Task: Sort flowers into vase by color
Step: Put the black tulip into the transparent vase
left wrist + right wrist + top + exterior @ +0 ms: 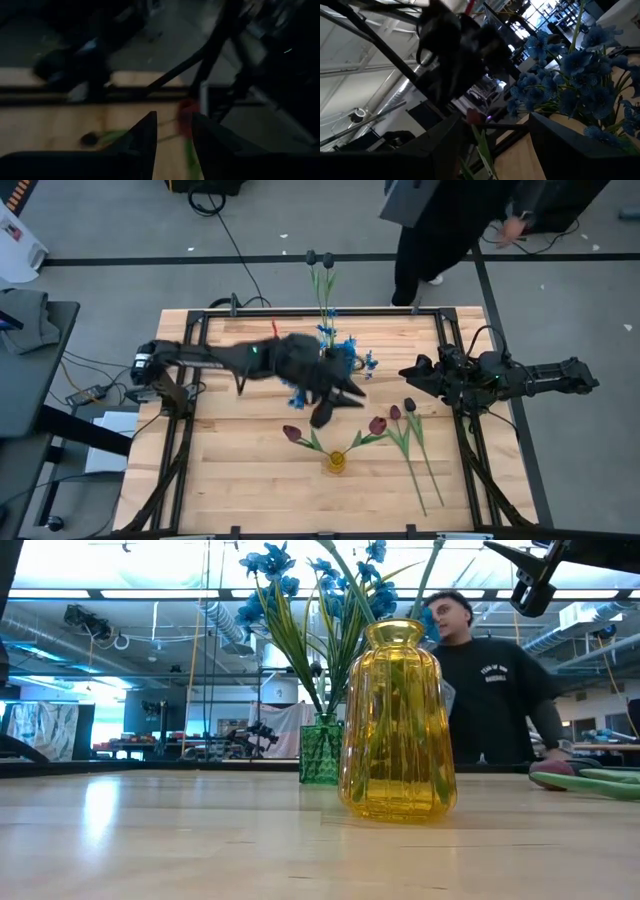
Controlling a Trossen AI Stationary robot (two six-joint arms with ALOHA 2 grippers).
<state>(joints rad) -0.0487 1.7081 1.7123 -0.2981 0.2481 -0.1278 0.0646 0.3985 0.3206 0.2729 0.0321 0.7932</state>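
A yellow glass vase (pixel 335 462) (pixel 398 720) stands near the table's near edge, with dark red tulip buds (pixel 292 433) leaning out of it. One more red tulip and a near-black one lie flat on the table to its right. Blue blossom sprays (pixel 335 348) (pixel 270 580) (pixel 570 75) stand in a green vase (pixel 322 750), along with thin dark-headed stems (pixel 318 260). My left gripper (pixel 340 402) (pixel 174 135) hovers open between the two vases, holding nothing. My right gripper (pixel 405 370) (pixel 495 135) (pixel 530 590) is raised to the right of the blue flowers, open and empty.
A black frame (pixel 300 313) runs around the wooden table's edges. A person in a black top (pixel 500 680) (pixel 440 230) stands beyond the far edge. Bare wood (pixel 230 460) lies left of the yellow vase.
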